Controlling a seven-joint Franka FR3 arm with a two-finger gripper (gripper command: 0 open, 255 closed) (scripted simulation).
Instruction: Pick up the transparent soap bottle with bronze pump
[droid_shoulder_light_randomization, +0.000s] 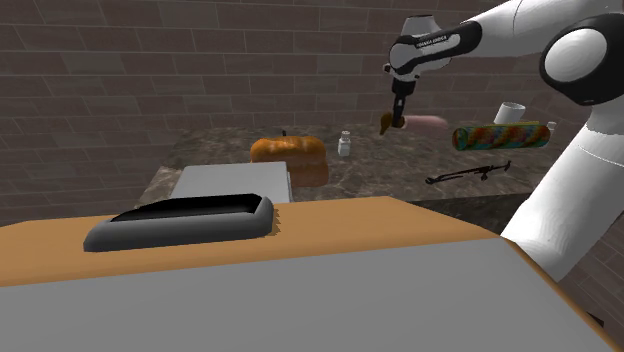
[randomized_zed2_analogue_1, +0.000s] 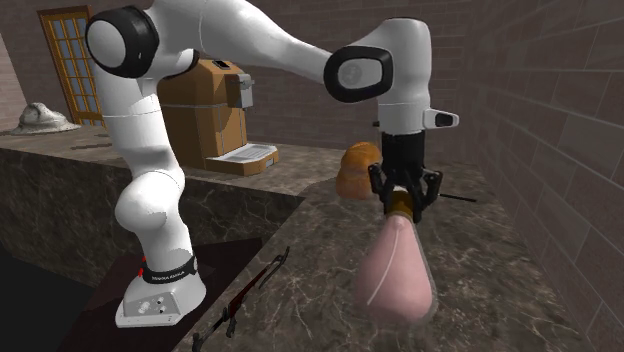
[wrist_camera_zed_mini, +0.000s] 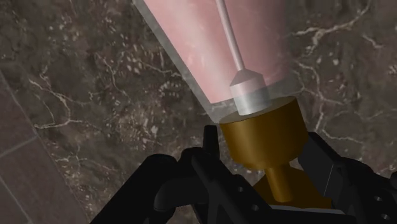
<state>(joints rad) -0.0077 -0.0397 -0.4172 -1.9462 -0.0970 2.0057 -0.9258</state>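
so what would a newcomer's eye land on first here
The pink see-through soap bottle, clasped by its bronze pump in the black gripper over the dark marble counter. Next, the big white arm arching across the second exterior view, and the rainbow-striped roll at the shoulder view's right.

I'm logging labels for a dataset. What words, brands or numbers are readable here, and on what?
Nothing reads clearly.
White lettering on the arm's wrist band: too small to read.
White lettering on the arm's foot band: too small to read.
The soap bottle: no label.
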